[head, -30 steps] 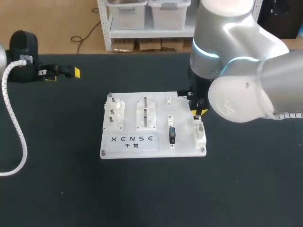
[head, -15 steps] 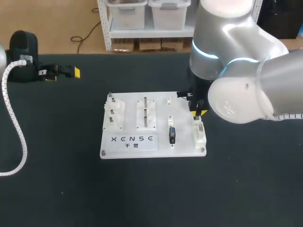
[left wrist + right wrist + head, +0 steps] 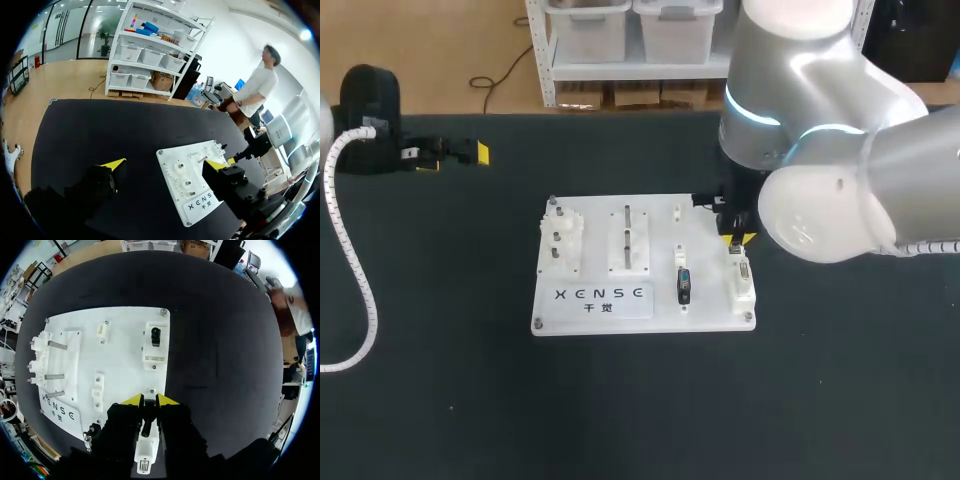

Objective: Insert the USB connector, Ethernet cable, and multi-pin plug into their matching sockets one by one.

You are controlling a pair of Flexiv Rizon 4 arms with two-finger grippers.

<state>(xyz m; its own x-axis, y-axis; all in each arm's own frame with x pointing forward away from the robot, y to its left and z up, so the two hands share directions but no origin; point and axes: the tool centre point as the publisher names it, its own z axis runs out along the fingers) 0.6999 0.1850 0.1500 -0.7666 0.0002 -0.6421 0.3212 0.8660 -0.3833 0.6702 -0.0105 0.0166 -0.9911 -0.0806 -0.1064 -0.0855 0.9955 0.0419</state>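
Hardly budges in a second: still pinches the dark plug (image 3: 148, 416) between the right gripper's (image 3: 150, 400) jaws over the board's (image 3: 125, 350) edge socket block (image 3: 144, 452), likely mid-insertion, with the left gripper (image 3: 165, 164) idle, jaws spread.

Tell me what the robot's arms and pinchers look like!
The right arm is fat, round and silver-grey, with a glowing light-blue ring. The left arm shows a black block and a white ribbed hose. The left gripper and right gripper have black fingers with bright yellow tips.
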